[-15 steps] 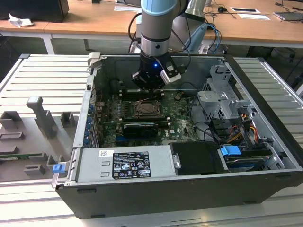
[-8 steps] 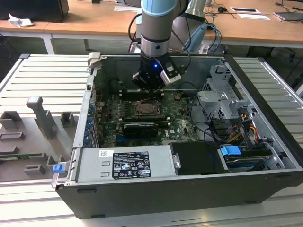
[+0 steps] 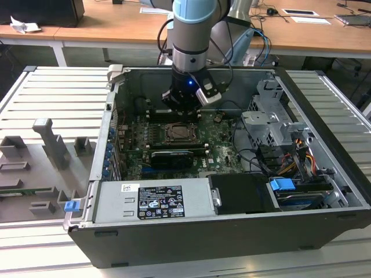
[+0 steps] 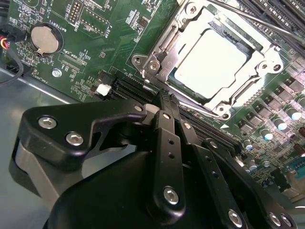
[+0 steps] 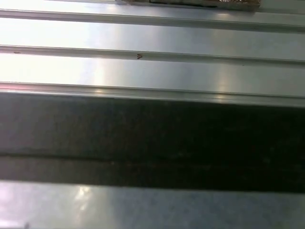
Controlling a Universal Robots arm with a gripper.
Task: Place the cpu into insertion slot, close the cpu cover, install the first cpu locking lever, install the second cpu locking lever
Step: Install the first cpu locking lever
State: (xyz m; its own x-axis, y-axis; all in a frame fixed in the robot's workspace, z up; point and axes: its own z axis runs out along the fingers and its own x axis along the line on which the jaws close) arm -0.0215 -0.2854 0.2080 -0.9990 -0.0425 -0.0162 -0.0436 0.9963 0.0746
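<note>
Scanning across the exterior view from its left: grey fixture blocks [image 3: 55,147] sit idle on the ribbed table [image 3: 52,98], then the open computer case [image 3: 232,231], and my gripper [image 3: 181,111] hangs just above the socket in the green board [image 3: 217,142]. In the second wrist view the fingers [image 4: 164,119] are pressed together, holding nothing. The cpu [image 4: 209,64] is already seated in the insertion slot [image 4: 143,59], and the cpu cover [image 4: 267,59] lies flat around it. I judge we're on the locking levers; a thin lever rod [image 4: 267,24] runs past the socket. That calls for a careful sideways hook and push.
</note>
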